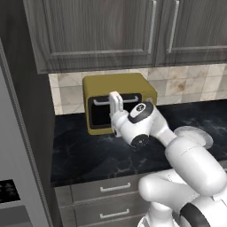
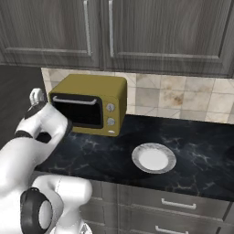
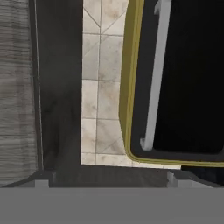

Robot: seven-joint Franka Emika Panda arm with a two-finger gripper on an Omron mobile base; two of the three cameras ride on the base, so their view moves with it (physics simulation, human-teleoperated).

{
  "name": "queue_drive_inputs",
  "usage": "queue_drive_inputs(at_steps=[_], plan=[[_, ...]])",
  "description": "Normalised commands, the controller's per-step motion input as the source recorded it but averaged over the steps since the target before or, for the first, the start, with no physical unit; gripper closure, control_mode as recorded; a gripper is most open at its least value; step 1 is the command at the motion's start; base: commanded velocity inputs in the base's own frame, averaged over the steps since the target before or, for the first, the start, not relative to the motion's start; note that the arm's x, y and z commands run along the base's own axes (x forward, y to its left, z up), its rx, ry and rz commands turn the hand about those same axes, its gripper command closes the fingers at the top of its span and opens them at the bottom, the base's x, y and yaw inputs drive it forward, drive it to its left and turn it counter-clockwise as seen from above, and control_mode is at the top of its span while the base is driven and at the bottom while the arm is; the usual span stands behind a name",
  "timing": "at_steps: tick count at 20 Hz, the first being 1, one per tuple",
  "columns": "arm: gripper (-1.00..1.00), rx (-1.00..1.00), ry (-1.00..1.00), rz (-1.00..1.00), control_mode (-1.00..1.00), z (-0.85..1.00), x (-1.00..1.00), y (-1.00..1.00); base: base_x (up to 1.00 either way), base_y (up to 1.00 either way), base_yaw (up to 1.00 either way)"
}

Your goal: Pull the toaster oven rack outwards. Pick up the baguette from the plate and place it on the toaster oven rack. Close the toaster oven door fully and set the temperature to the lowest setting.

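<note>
Toaster oven (image 1: 117, 84) first: parked at the back of the dark counter (image 2: 196, 151), tight against the tiled wall, under the cabinets. Looked fully closed up front, toaster oven door (image 2: 80, 114) upright with the silver handle (image 2: 74, 101) along its top edge. Couldn't see anything through that dark glass, so no call on the toaster oven rack or the baguette. Spotted the plate (image 2: 154, 160) well off to the right on the counter, looking bare. Figured the temperature step was the one left to do, but only a guess.

Caught the gripper (image 1: 116, 103) hanging just in front of the door, toward its left side, up by the handle. Fingers spread wide, holding nothing.

Now the worries:

- Had to get across to the knobs (image 2: 110, 107) on the right panel, well apart from the gripper. Could easily have hooked the handle with one spread finger on the way and tugged the door open.
- Two small round knobs, stacked close. Couldn't tell which was temperature, so might've grabbed the wrong one.
- Might've slipped off a knob that small unless centred properly before closing.
- Could've twisted the wrong way and ended at the hottest setting.
- Might've shoved the whole box sideways by pressing in too hard.
</note>
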Motion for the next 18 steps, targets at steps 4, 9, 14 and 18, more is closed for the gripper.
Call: queue_drive_inputs(at_steps=[4, 9, 14, 18], plan=[[-1.0, 0.0, -0.04, 0.0, -1.0, 0.0, 0.0, 0.01, 0.0, 0.0, 0.0], [-1.0, 0.23, -0.15, 0.0, -1.0, 0.02, -0.25, 0.05, 0.0, 0.0, 0.0], [-1.0, 0.49, -0.5, 0.0, -1.0, 0.0, -0.76, -0.13, 0.0, 0.0, 0.0], [-1.0, 0.57, -0.36, -0.02, -1.0, 0.0, -0.86, -0.43, 0.0, 0.0, 0.0]])
